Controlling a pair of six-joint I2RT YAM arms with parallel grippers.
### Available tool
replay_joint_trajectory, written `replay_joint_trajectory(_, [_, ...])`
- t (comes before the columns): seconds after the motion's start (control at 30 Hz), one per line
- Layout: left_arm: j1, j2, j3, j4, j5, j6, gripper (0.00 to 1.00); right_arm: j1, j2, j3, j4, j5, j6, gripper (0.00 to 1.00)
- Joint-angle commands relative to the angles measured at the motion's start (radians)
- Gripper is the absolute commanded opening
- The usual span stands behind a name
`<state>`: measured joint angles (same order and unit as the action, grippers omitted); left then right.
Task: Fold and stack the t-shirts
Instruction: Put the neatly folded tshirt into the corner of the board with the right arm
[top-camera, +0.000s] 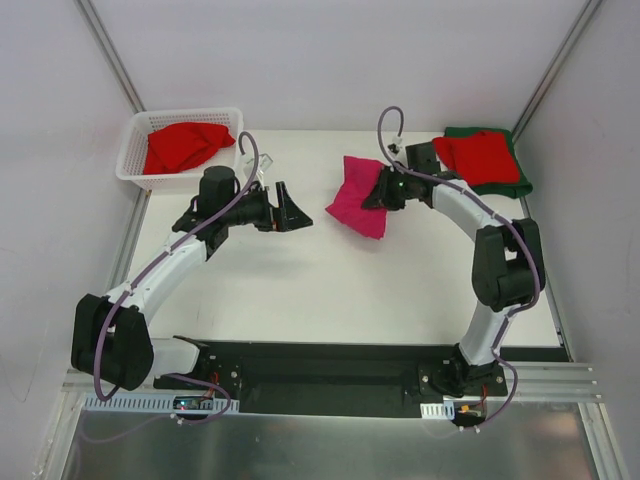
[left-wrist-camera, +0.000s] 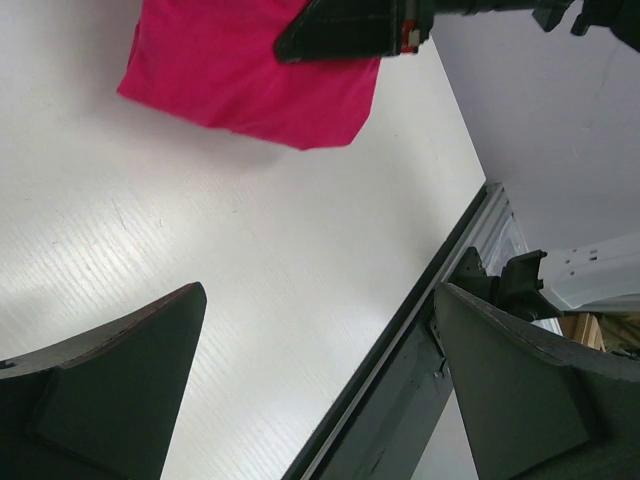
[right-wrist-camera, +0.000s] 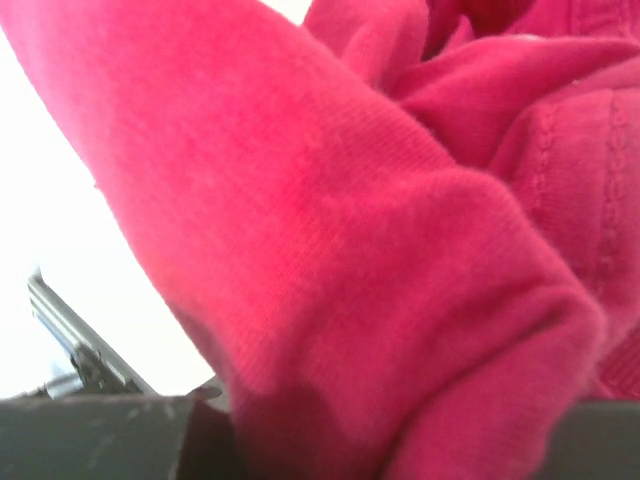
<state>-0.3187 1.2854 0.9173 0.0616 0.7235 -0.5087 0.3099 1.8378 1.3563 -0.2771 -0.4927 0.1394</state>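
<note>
A bright magenta-pink t-shirt (top-camera: 358, 200) hangs bunched above the middle of the table, and my right gripper (top-camera: 377, 190) is shut on its right edge. Its cloth (right-wrist-camera: 350, 250) fills the right wrist view and hides the jaws of that gripper (right-wrist-camera: 350, 445). My left gripper (top-camera: 298, 210) stands open a little to the shirt's left, pointing at it, with nothing between its fingers (left-wrist-camera: 120, 380). From the left wrist the pink shirt (left-wrist-camera: 250, 70) shows ahead with the right gripper (left-wrist-camera: 350, 30) on it. A folded red t-shirt (top-camera: 478, 155) lies on a dark green one (top-camera: 505, 185) at the back right.
A white lattice basket (top-camera: 128, 170) at the back left holds a crumpled red t-shirt (top-camera: 185, 145). The table's black front rail (left-wrist-camera: 400, 360) runs under my left gripper's view. White walls close in the table on both sides.
</note>
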Motion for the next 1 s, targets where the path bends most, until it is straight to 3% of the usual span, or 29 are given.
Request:
replay_joint_trajectory(0.0, [0.01,-0.029,-0.009,0.023,0.007,0.003,0.99,-0.052,-0.077,0.105,0.016,0.006,-0.027,0.01])
replay_joint_trajectory(0.4, [0.012,-0.052,-0.041,0.035,0.002,-0.004,0.99,-0.222,-0.031,0.297,0.036,0.102,0.005,0.01])
replay_joint_trajectory(0.73, [0.017,-0.055,-0.058,0.046,-0.002,-0.008,0.99,-0.454,0.136,0.579,0.039,0.02,0.101,0.01])
replay_joint_trajectory(0.97, [0.032,-0.032,-0.071,0.055,0.002,-0.008,0.99,-0.561,0.235,0.661,0.055,-0.018,0.127,0.01])
